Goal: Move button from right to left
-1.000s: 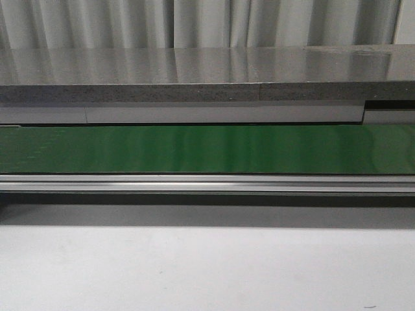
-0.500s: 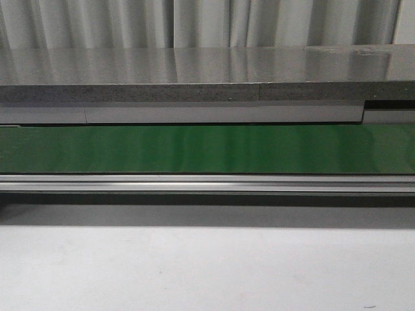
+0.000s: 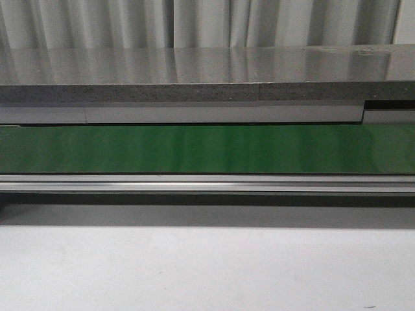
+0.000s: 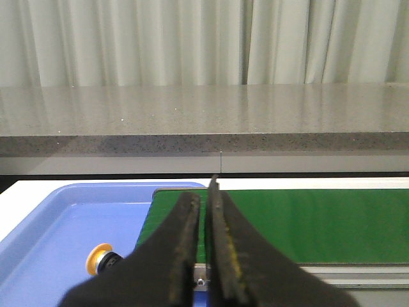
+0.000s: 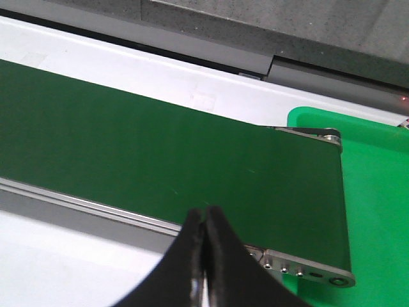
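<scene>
The button [image 4: 100,259] lies on its side in the blue tray [image 4: 70,224], yellow-orange cap showing and its black body partly hidden behind my left finger. My left gripper [image 4: 203,195] hangs over the left end of the green belt [image 4: 307,224], beside the tray, its jaws shut with only a sliver between them and nothing held. Over the belt's near rail, close to the right end, my right gripper [image 5: 204,214] is shut and empty. Neither gripper shows in the front view.
The green conveyor belt [image 3: 207,149] runs across the table with a silver rail [image 3: 207,183] in front and a grey stone counter [image 3: 207,78] behind. A green tray [image 5: 377,192] sits past the belt's right end. White tabletop [image 3: 207,272] lies in front.
</scene>
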Available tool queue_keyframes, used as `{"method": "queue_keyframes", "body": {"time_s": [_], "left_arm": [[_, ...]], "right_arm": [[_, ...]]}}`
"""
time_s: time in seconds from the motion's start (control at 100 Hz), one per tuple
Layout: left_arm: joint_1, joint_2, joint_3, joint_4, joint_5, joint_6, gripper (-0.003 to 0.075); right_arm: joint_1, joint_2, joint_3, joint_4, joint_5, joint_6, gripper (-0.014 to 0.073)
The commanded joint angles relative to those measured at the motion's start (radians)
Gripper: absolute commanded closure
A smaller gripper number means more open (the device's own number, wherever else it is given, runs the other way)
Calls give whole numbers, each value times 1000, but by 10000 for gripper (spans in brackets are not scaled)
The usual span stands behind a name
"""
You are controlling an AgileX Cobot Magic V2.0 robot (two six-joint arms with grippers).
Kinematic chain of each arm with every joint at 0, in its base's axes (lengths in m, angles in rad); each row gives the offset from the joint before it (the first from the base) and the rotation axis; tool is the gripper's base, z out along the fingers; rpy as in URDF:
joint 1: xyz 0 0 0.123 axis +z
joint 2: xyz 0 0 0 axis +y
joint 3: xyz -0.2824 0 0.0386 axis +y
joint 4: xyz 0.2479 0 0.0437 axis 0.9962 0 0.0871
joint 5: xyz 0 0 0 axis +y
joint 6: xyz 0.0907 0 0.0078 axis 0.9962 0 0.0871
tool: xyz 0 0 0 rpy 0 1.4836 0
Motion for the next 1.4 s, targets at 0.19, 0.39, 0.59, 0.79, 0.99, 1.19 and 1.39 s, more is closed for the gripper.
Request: {"method": "queue_keyframes", "body": {"time_s": [0.19, 0.39, 0.59, 0.79, 0.99, 1.19, 1.39], "left_arm": [[2, -35, 41, -9, -79, -11, 715], [2, -35, 41, -9, -79, -11, 715], [2, -35, 41, -9, -79, -11, 715], [2, -35, 41, -9, -79, -11, 715], [2, -35, 41, -9, -79, -11, 715], [2, -35, 41, -9, -79, -11, 715], [2, -35, 41, -9, -79, -11, 715]], "right_arm": [[0, -2, -27, 22, -68, -8, 658], [5, -24, -24, -80, -92, 127, 658], [52, -113, -20, -301, -127, 359, 658], [109, -214, -2, -457, -141, 517, 658], [117, -333, 115, -522, -196, 638, 658], [117, -472, 248, -520, -248, 648, 658], [117, -589, 331, -515, -248, 655, 658]]}}
